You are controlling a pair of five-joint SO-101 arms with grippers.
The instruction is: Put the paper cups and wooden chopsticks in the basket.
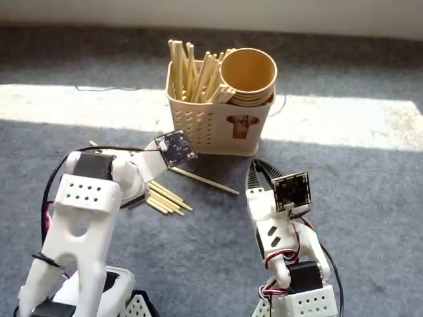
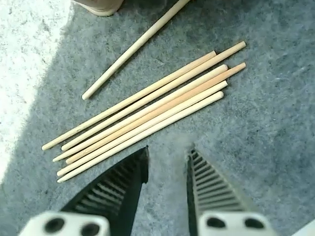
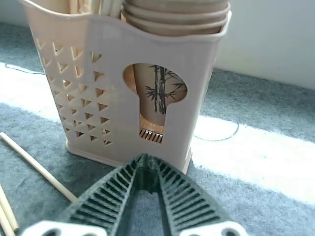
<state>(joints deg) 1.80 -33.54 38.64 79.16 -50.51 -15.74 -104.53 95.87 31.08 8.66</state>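
A beige perforated basket (image 1: 218, 125) stands at the back of the grey carpet. Several wooden chopsticks (image 1: 192, 72) stand in it beside stacked paper cups (image 1: 248, 72). Several more chopsticks (image 2: 147, 110) lie side by side on the carpet, just beyond my left gripper (image 2: 167, 157), which is open, empty and hovering over the carpet. A single chopstick (image 2: 133, 46) lies apart, running toward the basket's corner (image 2: 98, 6). My right gripper (image 3: 145, 160) is shut with nothing in it, pointing at the basket's front wall (image 3: 98, 88) a short way off. The cups (image 3: 177, 14) show above its rim.
The left arm (image 1: 86, 198) covers part of the loose chopstick bundle (image 1: 168, 198) in the high view. The single chopstick (image 1: 205, 180) lies between the two arms. A thin cable (image 1: 99, 88) runs along the sunlit strip of carpet behind the basket.
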